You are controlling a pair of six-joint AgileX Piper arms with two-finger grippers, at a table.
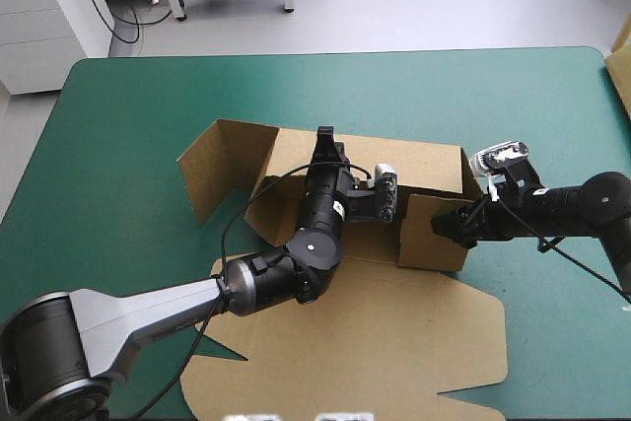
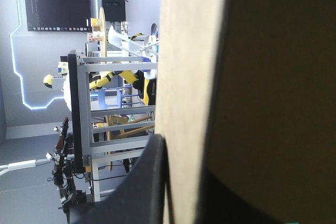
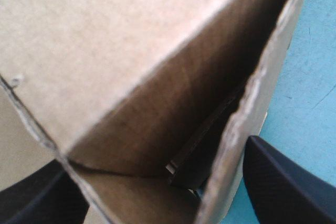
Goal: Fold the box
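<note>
In the middle of the teal-green table (image 1: 148, 96) we see the brown box (image 1: 394, 332), partly set up. Its lid lies flat toward the near edge. The far wall stands upright, a side flap swings out at the far left, and a short wall stands at the right.

The left arm reaches in from the near left across the box floor. The left gripper (image 1: 323, 137) sits at the top of the far wall. In the left wrist view the wall's pale cut edge (image 2: 189, 51) runs straight up from the gripper (image 2: 176, 150), and one black finger (image 2: 136, 192) lies flat against it. We read the jaws as all but closed, pinching that wall.

The right gripper (image 1: 444, 226) comes in from the right at the short right wall. In its own view the fingers (image 3: 283, 187) stand wide apart at either side of the box corner (image 3: 131, 51), astride the wall's edge without clamping it. The cover (image 3: 310, 77) shows beside them.

A small white mark (image 1: 336, 207) on the left wrist is too small for us to read.
</note>
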